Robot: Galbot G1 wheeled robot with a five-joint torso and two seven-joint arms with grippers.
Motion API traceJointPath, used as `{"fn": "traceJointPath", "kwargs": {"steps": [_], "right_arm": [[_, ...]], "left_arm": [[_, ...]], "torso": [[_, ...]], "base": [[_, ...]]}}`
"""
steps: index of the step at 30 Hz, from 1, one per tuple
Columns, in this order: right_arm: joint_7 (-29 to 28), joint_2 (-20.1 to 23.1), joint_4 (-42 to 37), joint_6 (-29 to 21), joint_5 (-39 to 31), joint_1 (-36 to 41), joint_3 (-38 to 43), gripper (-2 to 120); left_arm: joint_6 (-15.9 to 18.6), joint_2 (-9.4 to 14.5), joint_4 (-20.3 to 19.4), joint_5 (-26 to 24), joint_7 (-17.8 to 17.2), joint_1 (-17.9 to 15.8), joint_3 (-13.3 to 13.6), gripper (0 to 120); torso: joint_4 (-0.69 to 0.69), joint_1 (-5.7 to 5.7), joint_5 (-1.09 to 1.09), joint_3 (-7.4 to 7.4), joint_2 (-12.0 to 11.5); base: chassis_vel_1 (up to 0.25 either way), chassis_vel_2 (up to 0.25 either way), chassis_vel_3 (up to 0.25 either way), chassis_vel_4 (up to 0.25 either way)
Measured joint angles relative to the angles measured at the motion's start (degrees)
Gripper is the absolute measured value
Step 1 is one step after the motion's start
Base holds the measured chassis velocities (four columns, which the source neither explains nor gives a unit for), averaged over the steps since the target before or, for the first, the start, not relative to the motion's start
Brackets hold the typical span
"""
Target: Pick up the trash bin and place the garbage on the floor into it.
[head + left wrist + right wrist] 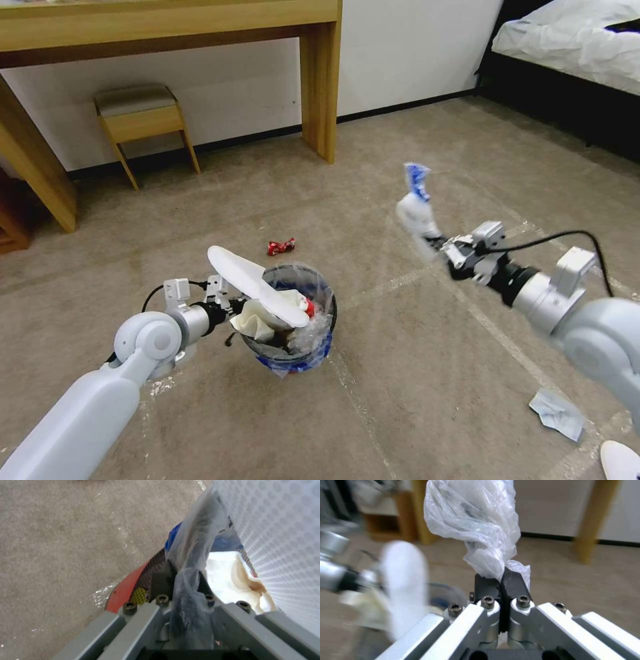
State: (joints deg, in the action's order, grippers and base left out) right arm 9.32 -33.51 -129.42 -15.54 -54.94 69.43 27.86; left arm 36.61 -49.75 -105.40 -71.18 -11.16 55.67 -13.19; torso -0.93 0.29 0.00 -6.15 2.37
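From the head camera, the trash bin (293,327) is seen on the carpeted floor (413,373), its liner held at the left rim by the left hand (223,300). One flat white slipper sole (257,287) is laid across the bin's mouth, above crumpled pale paper and a clear bag liner. To the right, well apart from the bin, a crumpled clear plastic wrapper (417,203) with a blue tip is held up by the right hand (440,247). Three pieces of litter are counted on the floor: one red wrapper (281,247) just beyond the bin, one pale-blue tissue (557,413) and one white sole (620,460) near the right arm. A wooden desk (320,73), a stool (143,123) and a bed (573,40) are seen behind.

In the left wrist view, the left hand (185,580) is shown clamped on the bin's liner (193,545), the red base (125,590) beside it.

In the right wrist view, the right hand's (501,582) fingers (513,585) are pressed together on the wrapper (476,522).
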Motion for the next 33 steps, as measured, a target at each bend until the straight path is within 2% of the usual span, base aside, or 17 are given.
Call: {"fn": "traceJointPath", "kwargs": {"steps": [4,5,8,10,11,13,23,27,33], "right_arm": [[-0.19,-0.26,-0.67,0.12,-2.95,-3.86,-5.37,0],[-0.58,-0.79,-0.68,0.13,-4.74,-8.54,-10.91,0],[-0.86,-1.49,-0.33,0.10,-5.38,-11.51,-15.03,0],[-1.72,-3.46,1.26,-0.16,-5.66,-16.94,-21.69,0],[-1.72,-3.46,1.26,-0.16,-5.66,-16.94,-21.69,0],[-2.07,-6.09,3.81,-0.30,-4.50,-21.00,-27.60,0],[-1.82,-10.30,8.65,-0.46,-4.00,-29.36,-36.21,0],[-1.72,-14.15,13.51,-0.46,-3.96,-35.08,-42.34,0],[-3.01,-16.61,17.65,-2.50,-5.69,-41.38,-48.37,0]], "left_arm": [[-0.01,-0.03,-0.34,-0.11,-0.33,-0.11,0.17,1],[0.00,-0.04,-0.69,-0.11,-0.58,-0.06,0.20,1],[-0.01,-0.08,-0.99,-0.12,-0.62,0.07,0.15,1],[-0.01,-0.19,-1.42,-0.13,-0.73,0.30,-0.22,1],[-0.01,-0.19,-1.42,-0.13,-0.73,0.30,-0.22,1],[-0.05,0.30,-2.06,-0.13,-0.63,0.75,-0.64,1],[-0.03,1.67,-2.84,1.29,1.26,1.62,-1.73,1],[-0.03,1.80,-1.85,1.65,2.30,1.05,-1.75,1],[-0.03,1.63,0.29,1.66,3.68,-0.87,-1.62,1]], "torso": [[-0.01,0.01,-0.02,0.00,0.00],[0.00,0.01,-0.01,-0.01,0.00],[0.00,0.01,-0.02,0.00,0.00],[0.01,0.01,-0.03,-0.01,0.00],[0.01,0.01,-0.03,-0.01,0.00],[0.00,0.02,0.02,-0.01,-0.01],[-0.02,0.02,-0.01,-0.01,-0.01],[0.00,0.02,0.00,-0.01,-0.02],[0.01,0.02,-0.01,-0.02,-0.02]], "base": [[0.000,0.000,0.000,0.000],[0.000,0.000,0.000,0.000],[0.000,0.000,0.000,0.000],[0.000,0.000,0.000,0.000],[0.000,0.000,0.000,0.000],[0.000,0.000,0.000,0.000],[0.000,0.000,0.000,0.000],[0.000,0.000,0.000,0.000],[0.000,0.000,0.000,0.000]]}}
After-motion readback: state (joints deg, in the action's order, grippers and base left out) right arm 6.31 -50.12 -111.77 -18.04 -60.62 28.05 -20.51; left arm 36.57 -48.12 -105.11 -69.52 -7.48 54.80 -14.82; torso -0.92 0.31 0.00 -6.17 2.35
